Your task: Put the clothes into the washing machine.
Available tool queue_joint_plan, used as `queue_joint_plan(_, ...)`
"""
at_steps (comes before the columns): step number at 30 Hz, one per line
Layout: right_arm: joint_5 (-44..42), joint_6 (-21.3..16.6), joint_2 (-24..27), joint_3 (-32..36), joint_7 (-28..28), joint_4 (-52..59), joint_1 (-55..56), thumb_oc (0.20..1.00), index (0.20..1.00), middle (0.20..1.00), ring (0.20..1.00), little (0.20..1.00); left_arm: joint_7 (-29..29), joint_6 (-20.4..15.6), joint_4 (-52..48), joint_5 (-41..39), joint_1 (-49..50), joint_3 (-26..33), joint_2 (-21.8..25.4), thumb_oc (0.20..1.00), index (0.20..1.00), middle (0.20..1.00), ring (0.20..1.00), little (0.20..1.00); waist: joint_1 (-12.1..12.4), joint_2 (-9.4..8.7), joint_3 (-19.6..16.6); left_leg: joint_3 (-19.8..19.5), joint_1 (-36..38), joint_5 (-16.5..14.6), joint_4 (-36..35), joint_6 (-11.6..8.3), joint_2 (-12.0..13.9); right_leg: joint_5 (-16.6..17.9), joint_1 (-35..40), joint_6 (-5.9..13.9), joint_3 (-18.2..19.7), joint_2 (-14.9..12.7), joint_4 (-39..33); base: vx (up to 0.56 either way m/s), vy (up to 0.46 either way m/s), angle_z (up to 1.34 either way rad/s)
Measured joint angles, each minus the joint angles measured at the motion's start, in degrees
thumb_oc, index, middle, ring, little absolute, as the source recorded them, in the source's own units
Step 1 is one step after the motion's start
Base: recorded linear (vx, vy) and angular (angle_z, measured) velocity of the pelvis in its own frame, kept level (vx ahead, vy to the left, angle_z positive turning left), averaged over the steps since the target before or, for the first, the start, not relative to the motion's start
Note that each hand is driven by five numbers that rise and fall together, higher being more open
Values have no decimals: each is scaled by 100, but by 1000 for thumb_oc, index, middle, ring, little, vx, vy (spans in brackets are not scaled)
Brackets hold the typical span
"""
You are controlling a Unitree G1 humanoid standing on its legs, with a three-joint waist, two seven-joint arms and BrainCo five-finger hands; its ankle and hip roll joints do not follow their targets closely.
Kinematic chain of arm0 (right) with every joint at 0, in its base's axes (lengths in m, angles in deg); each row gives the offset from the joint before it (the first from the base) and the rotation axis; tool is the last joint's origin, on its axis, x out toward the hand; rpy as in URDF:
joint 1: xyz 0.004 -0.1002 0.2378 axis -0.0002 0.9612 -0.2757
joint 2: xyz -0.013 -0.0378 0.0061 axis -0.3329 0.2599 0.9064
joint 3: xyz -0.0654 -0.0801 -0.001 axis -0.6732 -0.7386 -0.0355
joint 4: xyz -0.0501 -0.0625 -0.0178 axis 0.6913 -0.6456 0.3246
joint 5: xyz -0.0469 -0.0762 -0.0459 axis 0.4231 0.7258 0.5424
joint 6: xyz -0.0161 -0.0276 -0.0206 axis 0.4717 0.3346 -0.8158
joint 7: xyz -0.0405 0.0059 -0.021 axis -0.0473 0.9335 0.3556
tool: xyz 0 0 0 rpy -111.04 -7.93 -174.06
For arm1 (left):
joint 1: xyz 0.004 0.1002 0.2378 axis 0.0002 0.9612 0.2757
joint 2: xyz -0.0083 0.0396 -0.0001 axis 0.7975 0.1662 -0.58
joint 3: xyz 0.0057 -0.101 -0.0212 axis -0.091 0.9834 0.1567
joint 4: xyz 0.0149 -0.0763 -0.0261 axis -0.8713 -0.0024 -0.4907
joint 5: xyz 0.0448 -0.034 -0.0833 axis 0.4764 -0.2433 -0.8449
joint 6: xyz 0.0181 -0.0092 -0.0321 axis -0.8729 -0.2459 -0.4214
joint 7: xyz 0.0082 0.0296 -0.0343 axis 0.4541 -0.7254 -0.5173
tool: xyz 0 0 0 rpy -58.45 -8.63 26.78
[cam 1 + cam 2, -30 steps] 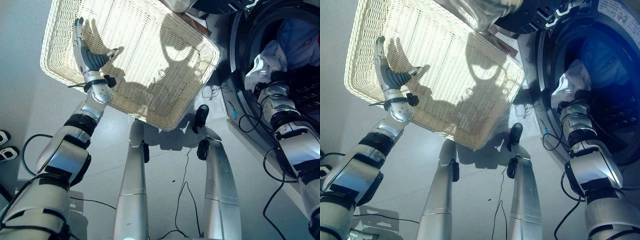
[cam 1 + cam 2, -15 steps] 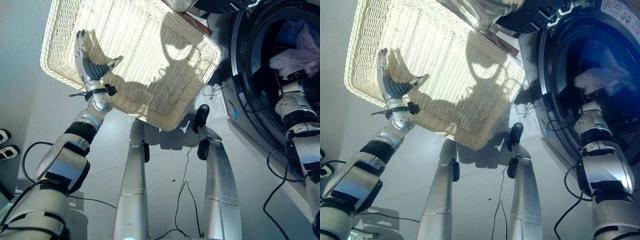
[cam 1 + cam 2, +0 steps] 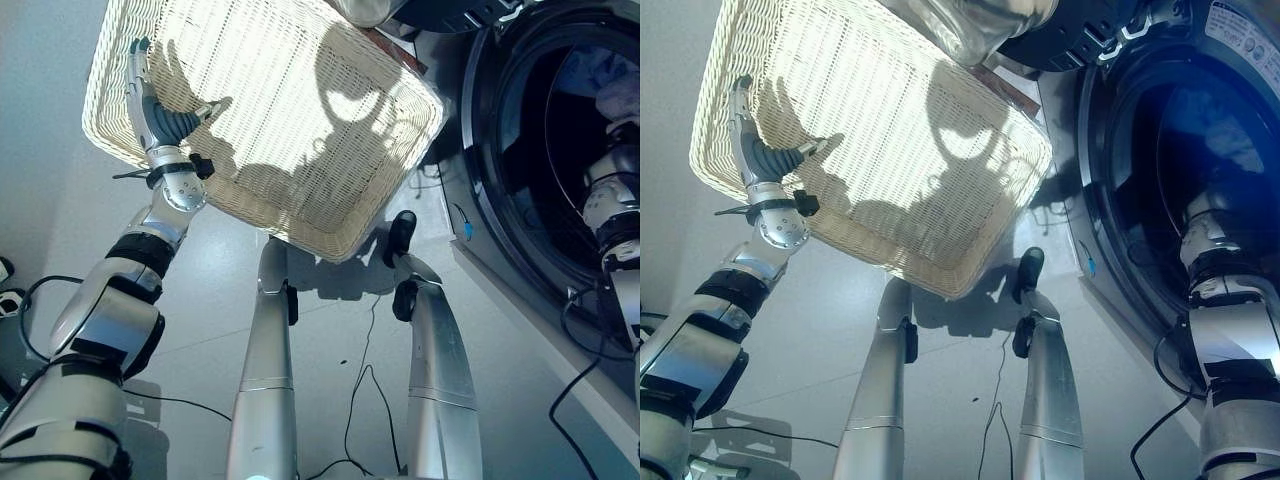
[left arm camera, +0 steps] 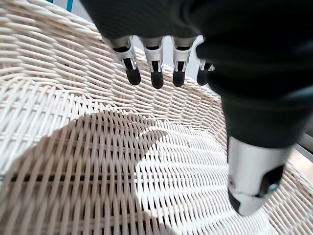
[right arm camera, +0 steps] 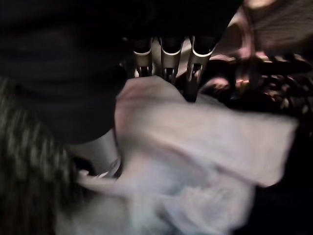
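Your right hand [image 5: 166,63] is deep inside the washing machine [image 3: 500,150] drum, fingers opening over the pale garment [image 5: 195,147] — the left hand [image 3: 160,115] (open) hovers over the wicker basket [image 3: 300,120].

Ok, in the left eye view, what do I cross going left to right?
left hand → wicker basket → washing machine door opening → right hand's wrist at the drum, pale garment above it.
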Motion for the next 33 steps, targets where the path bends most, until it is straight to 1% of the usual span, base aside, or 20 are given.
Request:
queue_joint_plan(3, 634, 521, -8, -411, -43, -6, 11, 1000, 1000, 1000, 1000, 1000, 2, 3, -5, 0, -29, -36, 0, 1000, 1000, 1000, 1000, 1000, -6, 0, 0, -3, -25, 0, -2, 0, 1, -1, -14, 1, -6, 0, -7, 0, 0, 0)
queue_joint_plan(5, 1161, 848, -11, -491, -52, -10, 18, 1000, 1000, 1000, 1000, 1000, 1, 6, -4, 0, -89, -37, 1, 1000, 1000, 1000, 1000, 1000, -5, -1, -1, -13, -73, 0, -1, 0, 1, -1, -49, 1, -17, 0, -13, 0, 0, 0)
queue_joint_plan(6, 1439, 1012, -12, -638, -31, 8, 28, 1000, 1000, 1000, 1000, 1000, -1, 13, -8, 0, -118, -37, 1, 1000, 1000, 1000, 1000, 1000, -10, -1, -1, -20, -96, 1, -1, 1, 1, -1, -66, 1, -28, -1, -17, 0, 0, 0)
queue_joint_plan(8, 1735, 1195, -56, -798, 31, 20, 74, 1000, 1000, 1000, 1000, 1000, -10, 32, -14, 0, -146, -87, -1, 1000, 1000, 1000, 1000, 1000, -11, -1, -1, -23, -115, 1, -4, 1, 3, -1, -76, 1, -36, -1, -32, 0, 0, 0)
queue_joint_plan(10, 1847, 1270, -94, -854, 88, 24, 121, 1000, 1000, 1000, 1000, 1000, -19, 33, -16, 3, -200, -196, -1, 1000, 1000, 1000, 1000, 1000, -14, -1, -1, -23, -126, 1, -6, 2, 3, -1, -78, 2, -43, -1, -48, 0, 0, 0)
queue_joint_plan(13, 1910, 1278, -106, -845, 311, 38, 172, 1000, 1000, 1000, 1000, 1000, -24, 33, -25, 0, -239, -189, 6, 1000, 1000, 1000, 1000, 1000, -61, -1, -1, -25, -172, 1, -7, 2, 4, -2, -115, 3, -49, -1, -54, 0, 0, 0)
queue_joint_plan(16, 1965, 1234, -113, -835, 522, 280, 308, 1000, 1000, 1000, 1000, 1000, -31, 34, -8, 1, -206, -184, 7, 1000, 1000, 1000, 1000, 1000, -137, -1, -1, -24, -209, 1, -10, 2, 2, -2, -151, 3, -48, -2, -54, 0, 0, 0)
queue_joint_plan(19, 2069, 1194, -112, -809, 757, 481, 514, 1000, 1000, 1000, 1000, 1000, -52, 32, -12, 3, -212, -159, 6, 1000, 1000, 1000, 1000, 1000, -156, -1, -1, -20, -205, 1, -10, 2, 6, -2, -152, 3, -45, 1, -53, 0, 0, 0)
queue_joint_plan(22, 2197, 1098, -113, -625, 942, 647, 687, 1000, 1000, 1000, 1000, 1000, -79, 31, -25, 4, -215, -157, 6, 1000, 1000, 1000, 1000, 1000, -177, -1, -1, -17, -202, 0, -10, 2, 6, -2, -154, 2, -42, 1, -50, 0, 0, 0)
queue_joint_plan(25, 2233, 990, -113, -582, 1098, 761, 822, 1000, 1000, 1000, 1000, 1000, -86, 30, -24, 5, -202, -142, 6, 1000, 1000, 1000, 1000, 1000, -209, -1, -1, -15, -198, 0, -10, 3, 6, -2, -153, 2, -39, 2, -49, 0, 0, 0)
queue_joint_plan(27, 2239, 861, -149, -563, 1139, 878, 959, 1000, 1000, 1000, 1000, 1000, -83, 28, -23, 7, -186, -98, 6, 1000, 1000, 1000, 1000, 1000, -275, -1, -1, -13, -194, 0, -8, 3, 3, -2, -150, 2, -34, 0, -46, 0, 0, 0)
queue_joint_plan(29, 2290, 702, -225, -407, 1145, 1100, 1120, 1000, 1000, 1000, 1000, 1000, -81, 27, -59, 7, -106, 69, -5, 1000, 1000, 1000, 1000, 1000, -301, -2, -1, -4, -167, 0, 2, 3, 3, 0, -138, 1, -15, 5, -34, 0, 0, 0)
queue_joint_plan(31, 2316, 575, -366, -318, 1104, 1403, 1364, 1000, 1000, 1000, 1000, 1000, -66, 30, -158, 7, 116, 188, -20, 1000, 1000, 1000, 1000, 1000, -325, -6, 3, 18, -69, 0, 6, 2, 4, -1, -59, 0, 11, 10, -17, -23, 19, -1)
queue_joint_plan(33, 2374, 406, -633, -317, 917, 1737, 1821, 1000, 1000, 1000, 1000, 1000, -59, 18, -318, 6, 510, 318, -92, 1000, 1000, 1000, 1000, 1000, -339, -10, 3, 70, 234, -11, -14, 10, 14, -4, 224, -1, 30, 13, -46, -56, 33, -3)
